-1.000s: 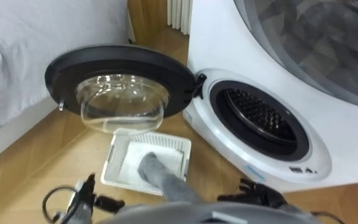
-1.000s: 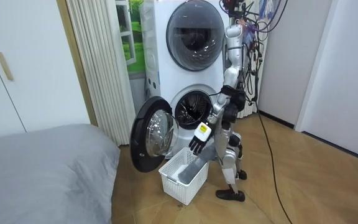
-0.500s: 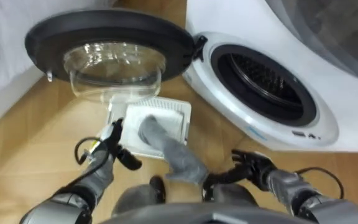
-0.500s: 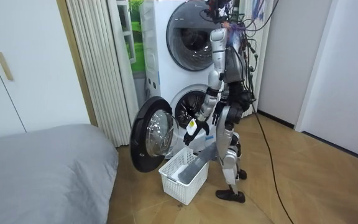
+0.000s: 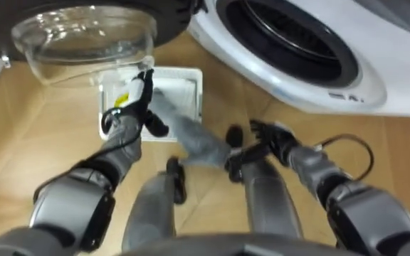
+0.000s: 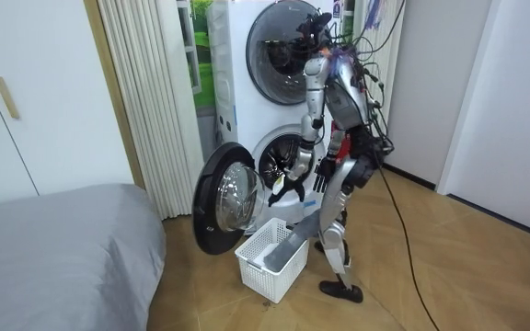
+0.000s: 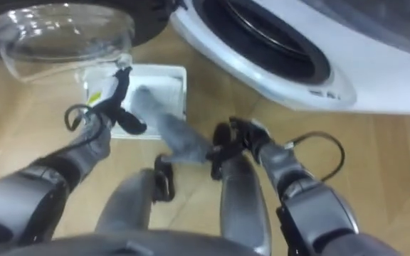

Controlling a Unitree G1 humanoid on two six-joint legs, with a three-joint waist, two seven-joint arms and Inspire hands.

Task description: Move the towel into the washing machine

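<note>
As you bend lower, both hands have dropped toward the basket [image 5: 198,92].
Your left hand [image 5: 135,107] hovers by the towel [image 5: 191,139] lying in it, and your right hand [image 5: 269,135] is near the end draped over the rim. Both sets of fingers are loosely spread and hold nothing, so the grasp comes next.

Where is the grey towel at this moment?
In the left eye view the grey towel lies in the white basket, hanging over the rim on the robot's side. The basket stands just below the open washer door, and the left hand is over it.
</note>
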